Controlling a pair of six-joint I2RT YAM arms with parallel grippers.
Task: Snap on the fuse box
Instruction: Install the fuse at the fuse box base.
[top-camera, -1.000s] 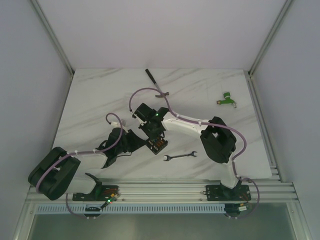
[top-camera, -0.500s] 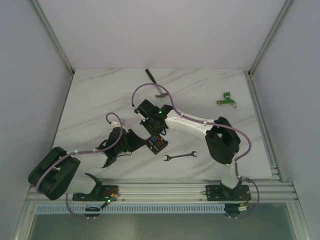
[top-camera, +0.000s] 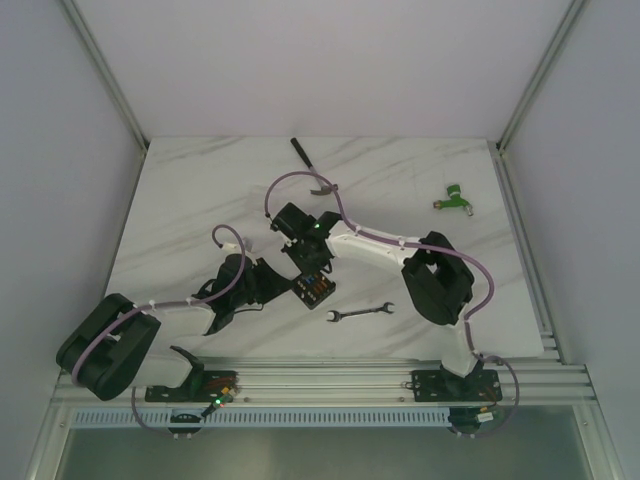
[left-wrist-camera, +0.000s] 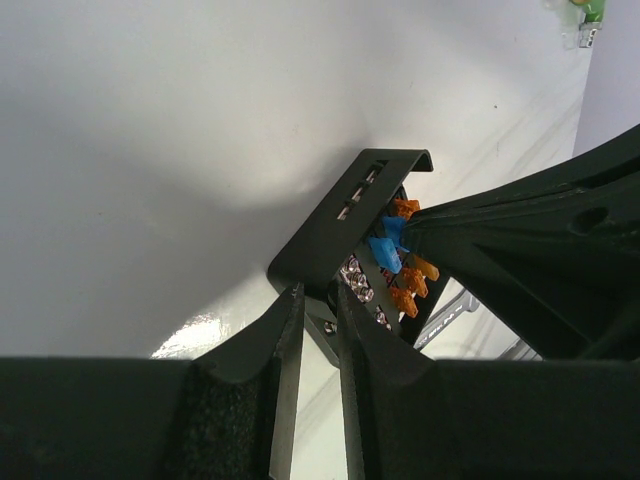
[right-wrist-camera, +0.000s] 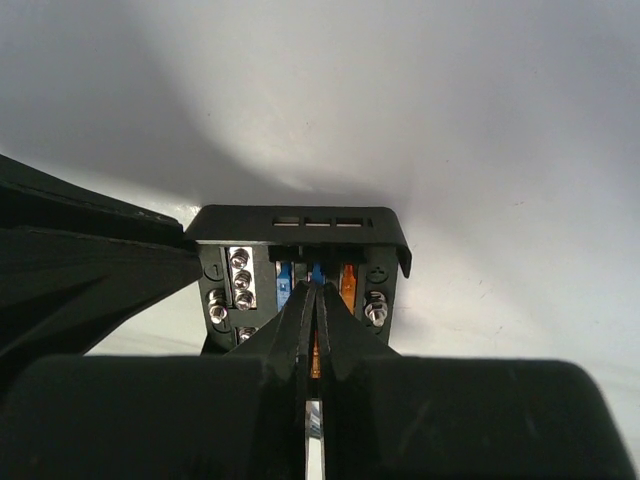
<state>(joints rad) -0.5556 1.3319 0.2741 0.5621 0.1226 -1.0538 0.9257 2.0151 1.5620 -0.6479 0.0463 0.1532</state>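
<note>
The counter (top-camera: 200, 200) is white marble with faint grey veins. It is closed in by plain pale walls (top-camera: 330, 60), with aluminium posts (top-camera: 105, 70) at the far corners and a slotted rail (top-camera: 330, 378) along the near edge.

A small wrench (top-camera: 362, 313) lies towards the near edge. The fuse box (top-camera: 314, 289) sits on the counter just left of the wrench and slightly farther back. It has no cover on, so its rows of orange and blue fuses show.

The left hand (left-wrist-camera: 318, 300) comes at the fuse box from the side away from the wrench. It is clenched on the box's near corner, with its fingers (left-wrist-camera: 280, 340) one on each side of the wall and only a narrow gap between them.

The right hand (right-wrist-camera: 315, 295) reaches down from beyond the wrench. Its fingers (right-wrist-camera: 335, 330) are pinched almost together, their tips at the blue fuse in the middle row. I cannot tell whether they actually grip that fuse.

Well beyond the wrench lies a dark-handled tool (top-camera: 303, 155). Far to the wrench's right and back lies a small green piece (top-camera: 455, 198).
</note>
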